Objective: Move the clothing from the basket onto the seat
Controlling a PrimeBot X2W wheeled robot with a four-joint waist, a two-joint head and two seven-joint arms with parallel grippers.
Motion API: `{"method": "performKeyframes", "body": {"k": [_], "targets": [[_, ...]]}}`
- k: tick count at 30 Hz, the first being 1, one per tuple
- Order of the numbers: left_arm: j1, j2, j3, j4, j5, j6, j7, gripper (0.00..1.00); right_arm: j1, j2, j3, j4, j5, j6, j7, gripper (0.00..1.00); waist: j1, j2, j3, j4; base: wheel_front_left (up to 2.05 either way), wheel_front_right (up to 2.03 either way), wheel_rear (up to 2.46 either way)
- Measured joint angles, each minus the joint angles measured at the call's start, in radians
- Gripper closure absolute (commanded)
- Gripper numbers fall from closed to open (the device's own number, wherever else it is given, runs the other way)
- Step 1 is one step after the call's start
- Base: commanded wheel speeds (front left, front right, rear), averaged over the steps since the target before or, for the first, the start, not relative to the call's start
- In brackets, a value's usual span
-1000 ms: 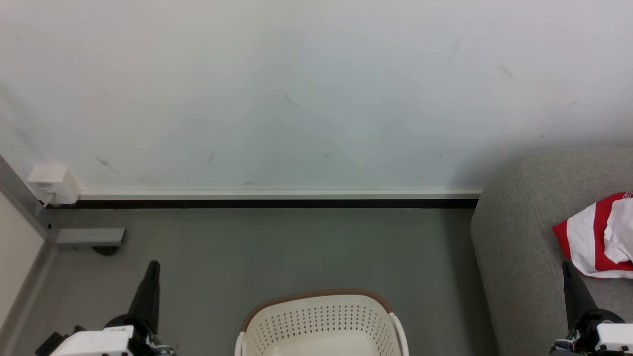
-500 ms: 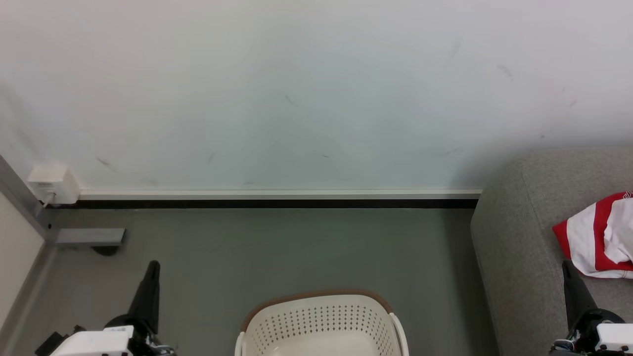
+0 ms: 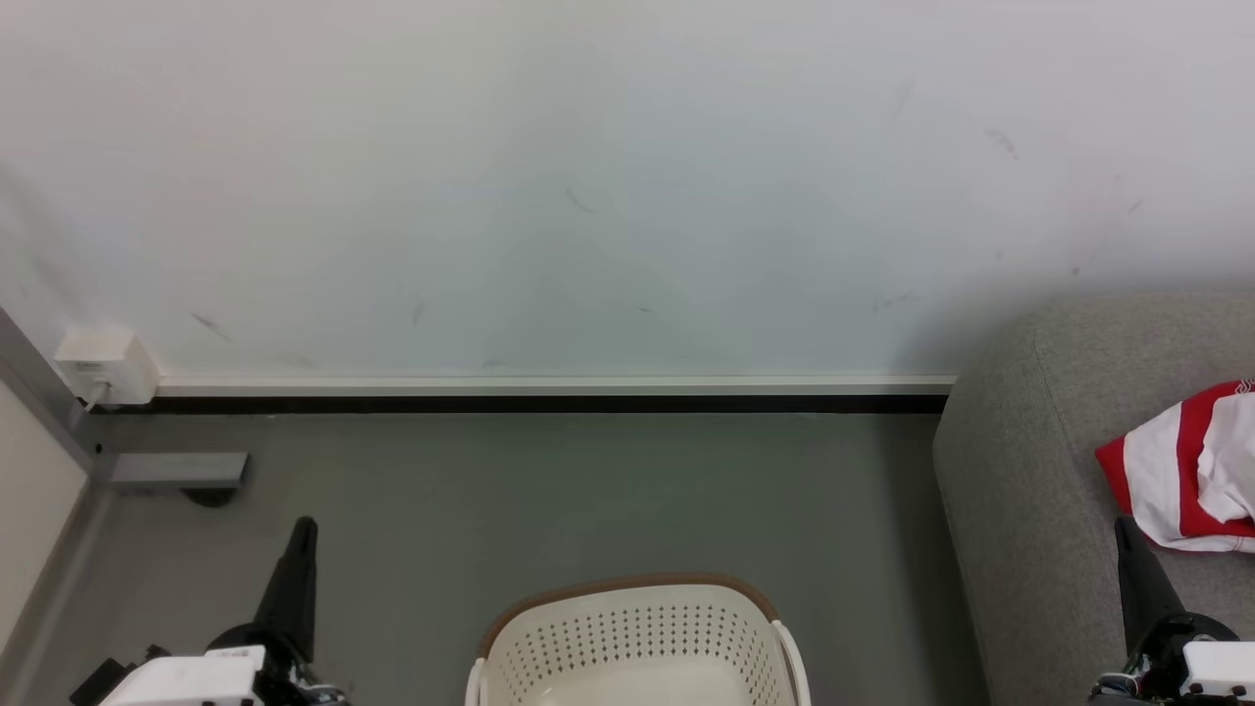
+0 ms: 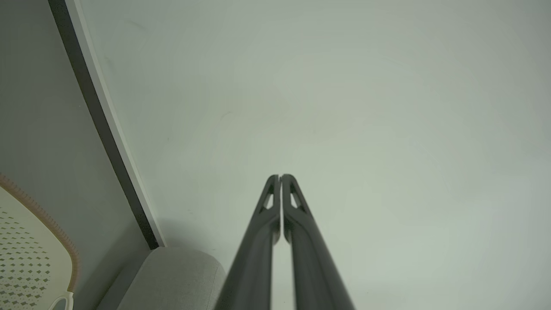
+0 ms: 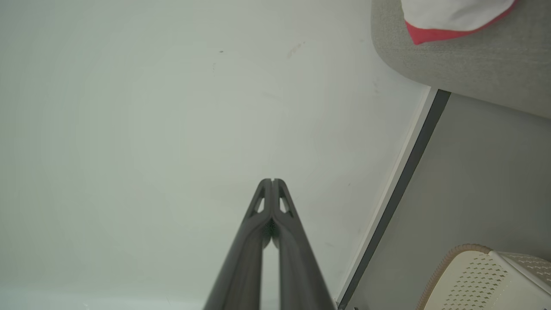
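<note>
Basket [image 3: 637,637] at lower centre: cream-white, rows of small holes, brown woven-look rim. Clothing [image 3: 1181,471] at right edge: bright red with white stripes. Seat [image 3: 1020,461]: plain grey fabric. Floor [image 3: 588,490]: grey. Wall [image 3: 588,196]: off-white, faint dark scuffs. Skirting [image 3: 549,392]: white over black band. Left gripper [image 3: 303,528] and right gripper [image 3: 1124,526]: dark fingers.

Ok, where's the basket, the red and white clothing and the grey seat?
basket [image 3: 637,637]: head view, on its back wall with the holes.
clothing [image 3: 1157,485]: head view, on a white panel beside the red stripe.
seat [image 3: 1029,490]: head view, on bare grey fabric left of the clothing.
</note>
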Motion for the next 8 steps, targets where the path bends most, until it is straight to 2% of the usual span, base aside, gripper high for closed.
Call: {"method": "performKeyframes", "body": {"k": [8], "targets": [[0.000,0.000,0.000,0.000,0.000,0.000,0.000,1.00,0.000,0.000,0.000,0.000,0.000,0.000,0.000,1.00,0.0000,0.0000,0.000,0.000,0.00,0.00,0.00]]}}
